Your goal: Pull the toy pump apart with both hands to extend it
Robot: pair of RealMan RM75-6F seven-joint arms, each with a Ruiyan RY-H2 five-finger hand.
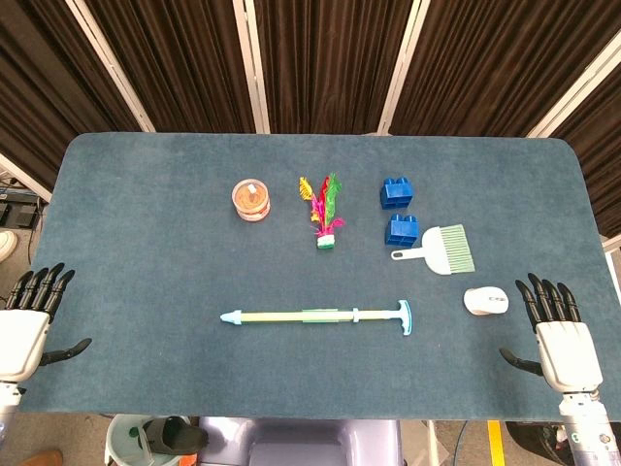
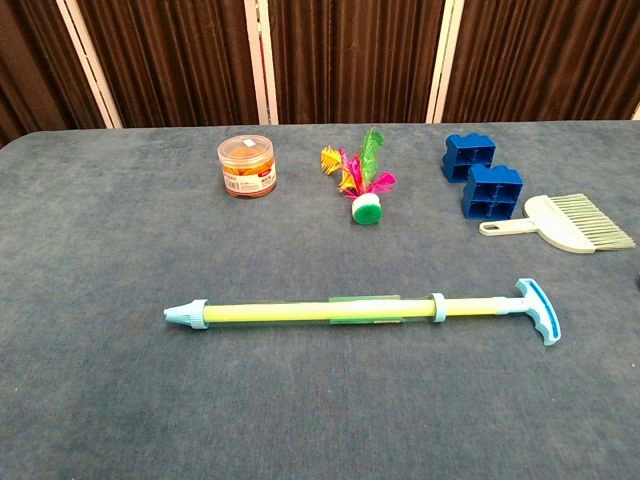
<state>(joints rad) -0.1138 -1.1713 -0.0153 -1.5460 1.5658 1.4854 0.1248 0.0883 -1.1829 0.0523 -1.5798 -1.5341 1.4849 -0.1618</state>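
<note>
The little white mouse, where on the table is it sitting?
In the head view, the white mouse lies near the table's right edge, just left of the right hand's fingers and below the small brush.

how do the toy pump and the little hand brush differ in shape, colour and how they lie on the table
The toy pump is long and thin, a yellow-green tube with light blue ends; the hand brush is short and broad, white with pale green bristles. The pump lies left to right near the front edge; the brush lies further back on the right, beside the blue blocks. Both lie flat, untouched, handles differing: T-shaped versus straight.
</note>
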